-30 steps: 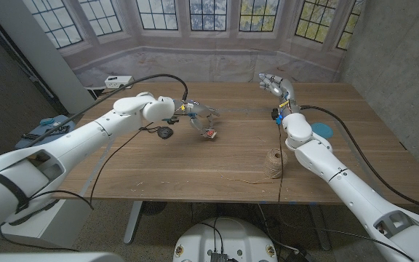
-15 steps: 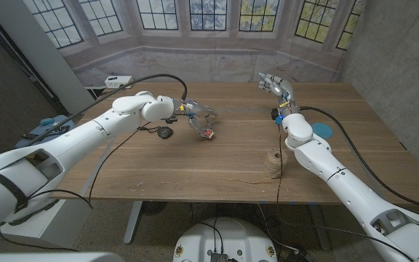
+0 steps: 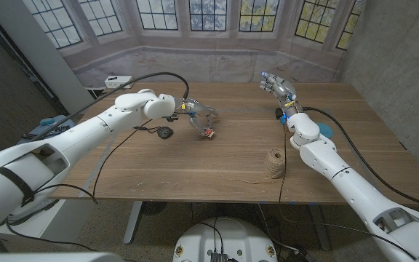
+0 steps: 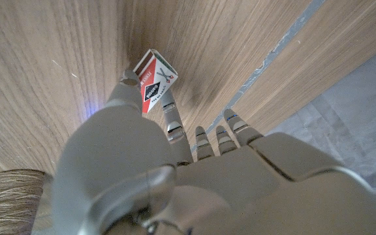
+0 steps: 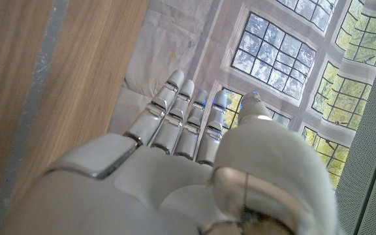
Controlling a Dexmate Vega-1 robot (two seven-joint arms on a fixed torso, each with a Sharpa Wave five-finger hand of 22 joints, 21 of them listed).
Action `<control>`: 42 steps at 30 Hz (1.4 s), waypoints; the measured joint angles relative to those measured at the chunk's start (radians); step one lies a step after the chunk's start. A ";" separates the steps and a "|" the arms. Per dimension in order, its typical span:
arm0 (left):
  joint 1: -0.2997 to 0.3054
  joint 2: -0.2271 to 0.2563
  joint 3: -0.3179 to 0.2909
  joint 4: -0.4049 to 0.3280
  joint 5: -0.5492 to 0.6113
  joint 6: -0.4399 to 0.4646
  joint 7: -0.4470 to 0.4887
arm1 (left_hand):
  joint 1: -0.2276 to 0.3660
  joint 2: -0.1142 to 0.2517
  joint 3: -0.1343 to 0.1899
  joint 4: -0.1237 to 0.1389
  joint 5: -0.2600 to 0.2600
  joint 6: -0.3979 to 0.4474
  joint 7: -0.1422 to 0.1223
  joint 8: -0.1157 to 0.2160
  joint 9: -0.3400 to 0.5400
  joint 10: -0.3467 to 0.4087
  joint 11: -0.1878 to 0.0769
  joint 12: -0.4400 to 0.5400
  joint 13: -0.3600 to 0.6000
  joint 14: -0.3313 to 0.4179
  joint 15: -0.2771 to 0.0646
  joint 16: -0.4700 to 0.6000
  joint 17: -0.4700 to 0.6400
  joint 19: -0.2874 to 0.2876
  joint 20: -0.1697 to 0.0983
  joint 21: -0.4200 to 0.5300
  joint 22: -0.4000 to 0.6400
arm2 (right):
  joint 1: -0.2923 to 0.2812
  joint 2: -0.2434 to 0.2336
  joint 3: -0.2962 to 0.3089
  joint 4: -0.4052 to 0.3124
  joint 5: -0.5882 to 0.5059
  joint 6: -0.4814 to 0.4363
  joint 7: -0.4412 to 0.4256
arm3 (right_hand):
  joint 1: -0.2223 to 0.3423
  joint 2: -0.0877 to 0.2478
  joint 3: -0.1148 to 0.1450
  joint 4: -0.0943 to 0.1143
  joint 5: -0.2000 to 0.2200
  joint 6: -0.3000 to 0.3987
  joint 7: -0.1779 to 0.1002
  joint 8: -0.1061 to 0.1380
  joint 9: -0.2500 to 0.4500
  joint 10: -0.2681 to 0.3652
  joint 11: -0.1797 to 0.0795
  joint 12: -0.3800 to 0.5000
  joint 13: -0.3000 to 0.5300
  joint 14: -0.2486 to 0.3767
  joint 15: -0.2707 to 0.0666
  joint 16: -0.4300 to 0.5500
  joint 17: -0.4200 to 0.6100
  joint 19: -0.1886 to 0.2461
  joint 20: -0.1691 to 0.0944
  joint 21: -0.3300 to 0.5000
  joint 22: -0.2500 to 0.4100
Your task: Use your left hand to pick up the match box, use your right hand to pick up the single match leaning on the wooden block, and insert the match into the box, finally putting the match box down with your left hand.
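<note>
The wooden table spreads across the head view, with a bay of leaded windows behind it and a grey wall on the robot's right. The left arm reaches in over the table's left half, a black cable trailing beneath it. A small black round object sits on the wood just beside that arm's wrist; what it is, I can't make out. Nearer the front edge stands a spool of twine, a loose strand running off it toward the left. A blue disc lies partly hidden behind the right arm. On a side surface past the table's far left corner sits a white box.

The left hand hangs over the middle of the table and pinches the match box between thumb and finger. In the left wrist view the red-and-white label faces the camera, but its print is too small to read. The box rests on the wood.

The right hand is raised above the table's far edge, fingers straight and close side by side, holding nothing. A small blue-and-yellow fitting shows at its wrist. The match and its wooden block I can't pick out here.
</note>
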 measured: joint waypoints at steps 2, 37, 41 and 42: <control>-0.019 -0.015 0.012 0.029 0.001 -0.005 0.002 | -0.002 -0.002 0.000 0.000 0.000 -0.007 0.000 -0.004 0.000 0.000 0.000 0.000 0.000 0.000 0.000 0.000 0.000 -0.002 0.002 0.000 0.000 | 0.002 0.000 0.003 0.014 0.047 0.017 0.050 | -0.014 0.002 0.001 0.005 0.000 -0.007 0.000 0.000 -0.001 0.000 0.000 0.000 -0.001 -0.008 0.001 0.000 0.000 -0.001 0.001 0.000 0.000; -0.088 -0.057 0.068 0.107 0.017 -0.017 -0.005 | -0.017 0.001 -0.004 0.004 0.000 -0.101 0.006 -0.056 -0.008 -0.057 0.010 -0.008 0.000 -0.034 0.012 0.000 0.000 -0.033 0.004 -0.004 0.000 | 0.041 0.032 0.014 0.182 0.193 0.126 0.268 | -0.108 0.024 0.018 0.062 0.000 -0.089 0.004 0.000 -0.010 -0.080 -0.002 0.000 -0.005 -0.086 0.007 -0.008 -0.014 -0.075 0.011 -0.004 -0.005; -0.088 -0.056 0.068 0.100 0.015 -0.007 -0.010 | -0.027 0.000 -0.007 0.007 0.000 -0.116 0.002 -0.062 -0.008 -0.057 0.011 -0.008 0.000 -0.036 0.011 0.000 0.000 -0.034 0.005 -0.004 0.000 | 0.042 0.034 0.013 0.188 0.196 0.132 0.276 | -0.108 0.024 0.021 0.059 0.000 -0.095 -0.002 0.000 -0.010 -0.084 0.002 0.000 -0.005 -0.089 0.011 -0.008 -0.014 -0.078 0.007 -0.004 -0.005; -0.088 -0.056 0.067 0.096 0.013 -0.003 -0.012 | -0.027 0.000 -0.008 0.008 0.000 -0.116 0.002 -0.062 -0.008 -0.057 0.011 -0.008 0.000 -0.036 0.011 0.000 0.000 -0.037 0.002 -0.004 0.000 | 0.042 0.034 0.013 0.189 0.196 0.132 0.276 | -0.108 0.024 0.021 0.059 0.000 -0.095 -0.002 0.000 -0.010 -0.084 0.002 0.000 -0.005 -0.093 0.007 -0.008 -0.017 -0.078 0.007 -0.004 -0.005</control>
